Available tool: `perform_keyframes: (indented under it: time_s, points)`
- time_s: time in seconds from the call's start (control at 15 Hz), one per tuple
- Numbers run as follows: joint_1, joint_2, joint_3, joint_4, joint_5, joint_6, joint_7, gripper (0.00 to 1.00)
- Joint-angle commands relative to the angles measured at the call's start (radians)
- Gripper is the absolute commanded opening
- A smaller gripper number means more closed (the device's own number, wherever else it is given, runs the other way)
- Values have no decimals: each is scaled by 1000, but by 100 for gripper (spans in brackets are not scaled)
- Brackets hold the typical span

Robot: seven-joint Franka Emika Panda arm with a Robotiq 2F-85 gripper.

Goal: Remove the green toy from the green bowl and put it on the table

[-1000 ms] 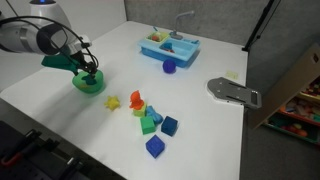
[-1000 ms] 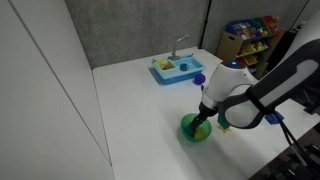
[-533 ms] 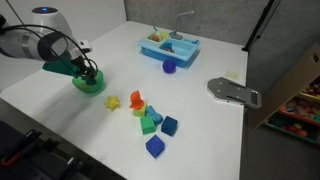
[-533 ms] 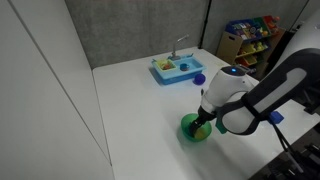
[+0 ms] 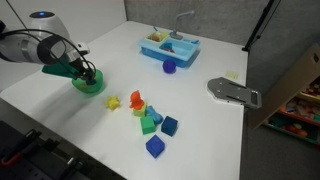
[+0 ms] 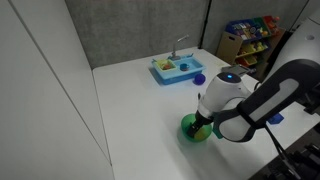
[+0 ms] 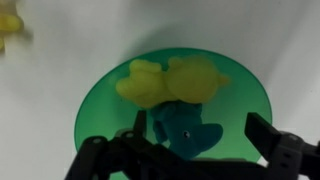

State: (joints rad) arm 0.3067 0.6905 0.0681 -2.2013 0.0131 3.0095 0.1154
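Gripper [image 7: 192, 142] spread wide, straddling the green toy [image 7: 190, 126] inside the green bowl [image 7: 100, 115], beside two yellow toys [image 7: 170, 80]. It looks light, rigid and lumpy; pinch its narrow middle.

Looking it all over as it happens, I can't read a single word, label, number or brand on anything on the large white flat tabletop [image 5: 205, 125].

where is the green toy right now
In the wrist view the green toy lies inside the green bowl, just below two yellow toys and close to the gripper.
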Motion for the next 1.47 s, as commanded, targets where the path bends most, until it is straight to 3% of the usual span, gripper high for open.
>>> perform_keyframes:
  time_s: [0.0,0.47,0.53,0.6,0.8,1.13,1.4]
  points:
    - [56,25,-52,40,-12,10,34,100]
    - [86,39,-95,66,-17,3,35,100]
    - [84,40,-96,68,-17,0,33,97]
    - [82,42,-96,70,-18,0,31,79]
    - [73,45,-88,72,-16,-2,26,65]
    - [76,31,-87,59,-15,-11,28,22]
    - [93,-45,-102,16,-14,-32,43,11]
